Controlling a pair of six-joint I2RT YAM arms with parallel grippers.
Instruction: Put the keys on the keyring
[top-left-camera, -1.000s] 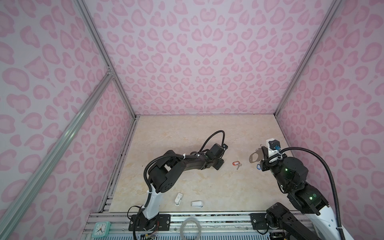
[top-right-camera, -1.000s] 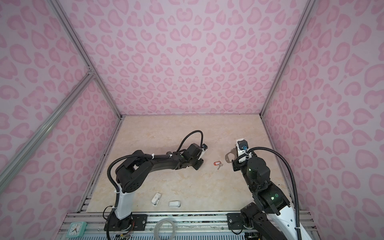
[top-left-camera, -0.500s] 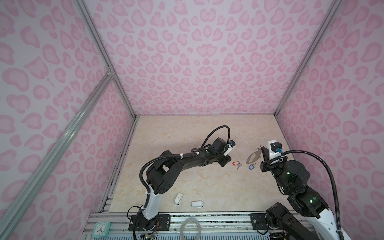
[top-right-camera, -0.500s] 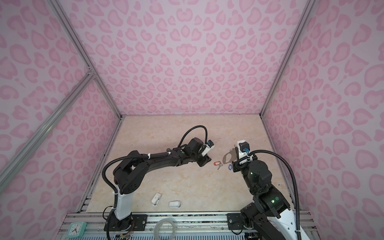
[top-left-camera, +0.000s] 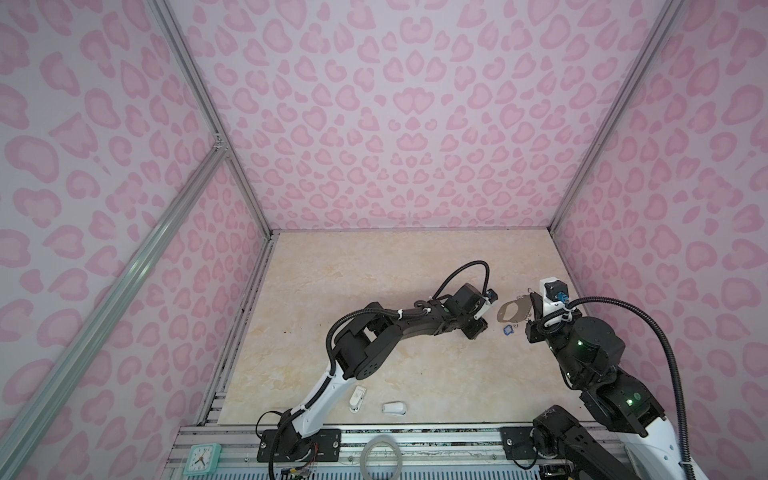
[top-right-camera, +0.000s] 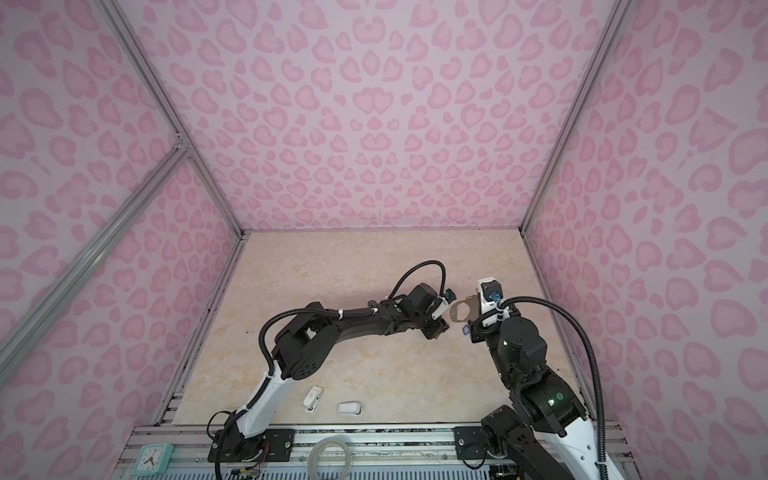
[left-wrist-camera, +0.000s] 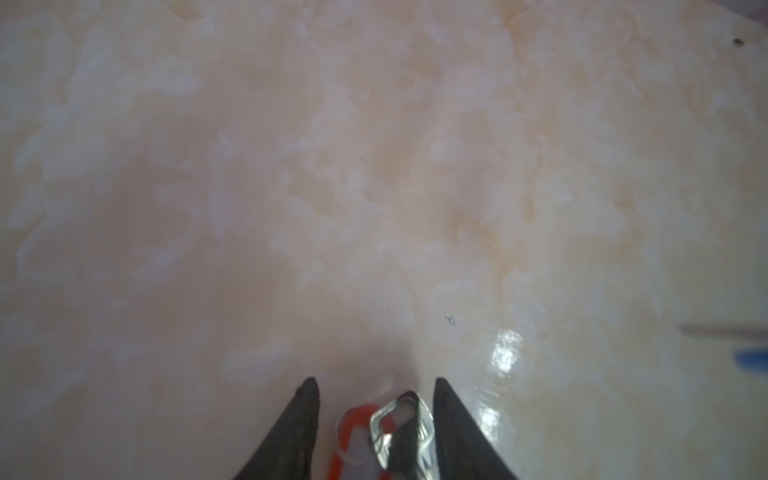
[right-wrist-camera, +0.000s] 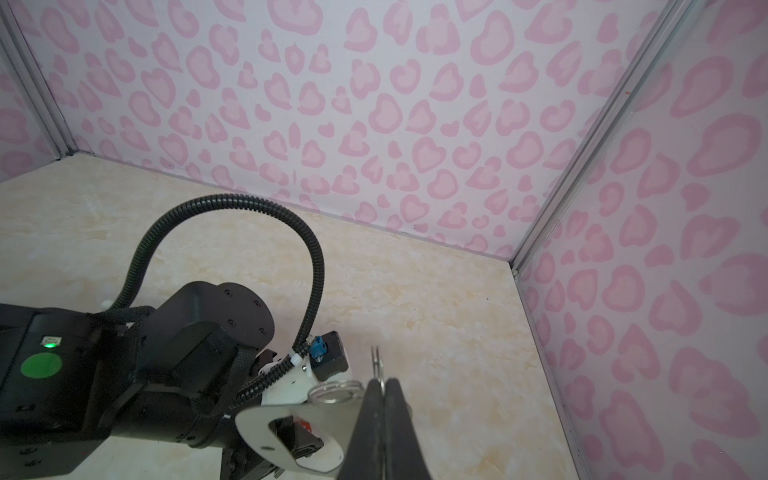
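The red-orange key tag (left-wrist-camera: 353, 419) and its metal key (left-wrist-camera: 415, 415) lie on the marble floor between the black fingers of my left gripper (left-wrist-camera: 376, 392), which stands open around them. In both top views that gripper (top-left-camera: 478, 328) hides them. My right gripper (right-wrist-camera: 384, 380) is shut on the edge of the keyring (right-wrist-camera: 253, 424), a flat grey plate with an oval cut-out and wire split rings (right-wrist-camera: 336, 390). It holds the keyring (top-left-camera: 503, 316) above the floor, just right of the left gripper. The blue key tag (top-left-camera: 508, 330) shows just under the plate; I cannot tell whether it hangs or lies.
Two small white plastic pieces (top-left-camera: 357, 398) (top-left-camera: 394, 408) lie near the front edge. A pale grey hoop (top-left-camera: 381, 457) and a mint clock (top-left-camera: 201, 459) sit on the front rail. The pink right wall (top-left-camera: 623, 291) is close behind the right arm.
My left arm has reached rightward and now covers the red-orange key, which lay bare before, with its jaws a little wider. The right gripper has stayed about in place with the keyring.
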